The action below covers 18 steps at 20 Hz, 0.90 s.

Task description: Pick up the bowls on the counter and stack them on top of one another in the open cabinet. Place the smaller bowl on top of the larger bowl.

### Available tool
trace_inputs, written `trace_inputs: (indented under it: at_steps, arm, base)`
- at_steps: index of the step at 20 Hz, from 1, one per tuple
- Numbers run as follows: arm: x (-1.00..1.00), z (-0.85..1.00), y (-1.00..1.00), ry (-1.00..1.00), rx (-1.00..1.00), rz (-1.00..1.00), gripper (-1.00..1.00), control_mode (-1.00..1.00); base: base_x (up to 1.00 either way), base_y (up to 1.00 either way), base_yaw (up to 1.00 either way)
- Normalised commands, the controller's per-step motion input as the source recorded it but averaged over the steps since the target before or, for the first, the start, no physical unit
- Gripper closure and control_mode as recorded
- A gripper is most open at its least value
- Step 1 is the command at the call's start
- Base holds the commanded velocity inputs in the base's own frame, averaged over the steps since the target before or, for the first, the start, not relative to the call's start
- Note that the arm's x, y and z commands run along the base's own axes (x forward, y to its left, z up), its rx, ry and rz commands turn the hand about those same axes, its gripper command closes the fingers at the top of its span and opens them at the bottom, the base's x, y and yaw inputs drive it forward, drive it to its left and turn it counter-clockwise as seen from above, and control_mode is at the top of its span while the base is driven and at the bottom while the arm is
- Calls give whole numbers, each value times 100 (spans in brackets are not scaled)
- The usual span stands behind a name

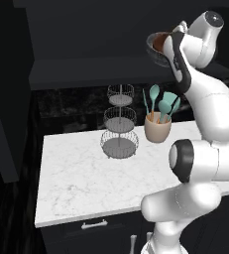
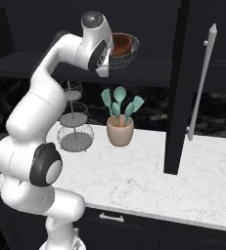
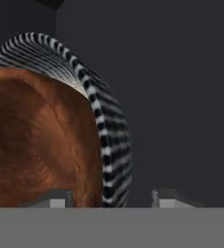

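Reddish-brown wood shows where the smaller bowl (image 2: 122,44) sits inside the larger bowl (image 2: 128,55), up on the shelf of the open cabinet (image 2: 148,66). Both bowls are off the bench (image 2: 148,183) now, so the stacking looks done.

In the hand view the fingers (image 3: 108,199) are spread wide. One tip (image 3: 55,199) is over the brown bowl's inside, and the other tip (image 3: 169,198) is out past the striped rim of the grey bowl. They are not squeezing anything. The bowls lie just ahead and to one side, so I think the hand should pull straight back and not bump them.
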Motion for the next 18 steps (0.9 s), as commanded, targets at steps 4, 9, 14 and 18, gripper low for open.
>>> trace_inputs:
  at_steps: [4, 9, 14, 18]
  arm:
    - [-99, -66, -24, -25, 1, -7, -100, -100]
    - [-100, -73, -33, -25, 2, -7, -100, -100]
    - [-100, -87, -60, -20, 1, -5, -100, -100]
    - [-100, -100, -75, 2, 0, -4, -100, -100]
  base:
    - [0, 0, 0]
    - [0, 0, 0]
    - [0, 0, 0]
    - [0, 0, 0]
